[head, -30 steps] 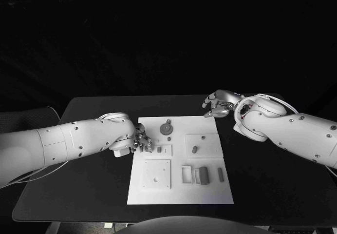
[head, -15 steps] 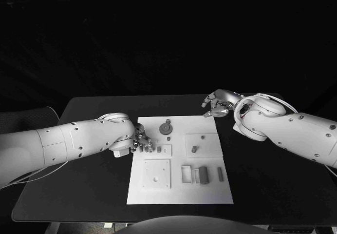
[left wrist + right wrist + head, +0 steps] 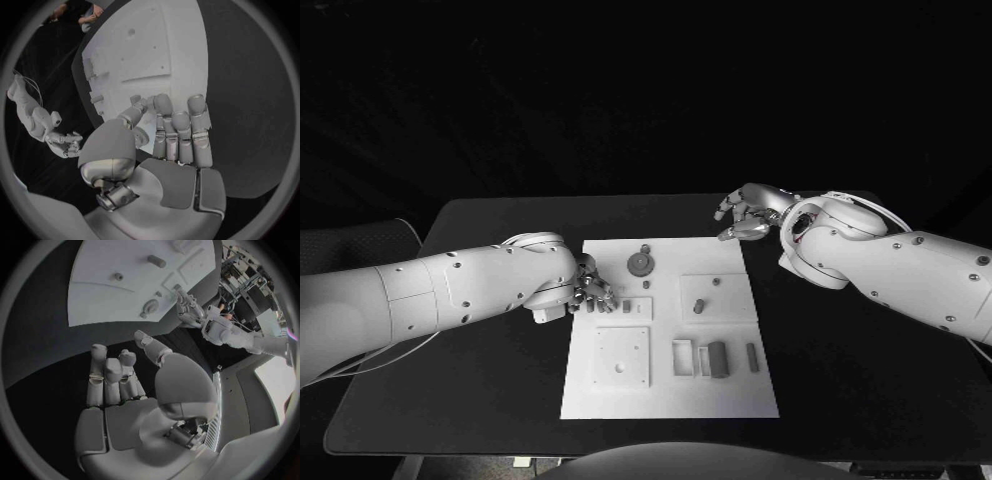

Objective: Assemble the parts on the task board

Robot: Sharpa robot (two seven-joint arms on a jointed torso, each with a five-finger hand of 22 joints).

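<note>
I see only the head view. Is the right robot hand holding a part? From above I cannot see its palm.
Observer: No. In its wrist view the right robot hand has a bare palm, with the thumb apart from the fingers, over the table.
Operator: And the left robot hand?
Observer: Its wrist view shows the left robot hand with fingers side by side and tips at the board edge. It pinches a small part.

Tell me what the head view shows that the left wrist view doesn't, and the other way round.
Head view alone: the whole task board at once, with the round part near its far edge and the upright parts toward its near right.
Left wrist view alone: the inner side of the left hand, fingers held together over the board's edge, a small part between thumb and index fingertip.
Both: the board, the black table and the right hand.
</note>
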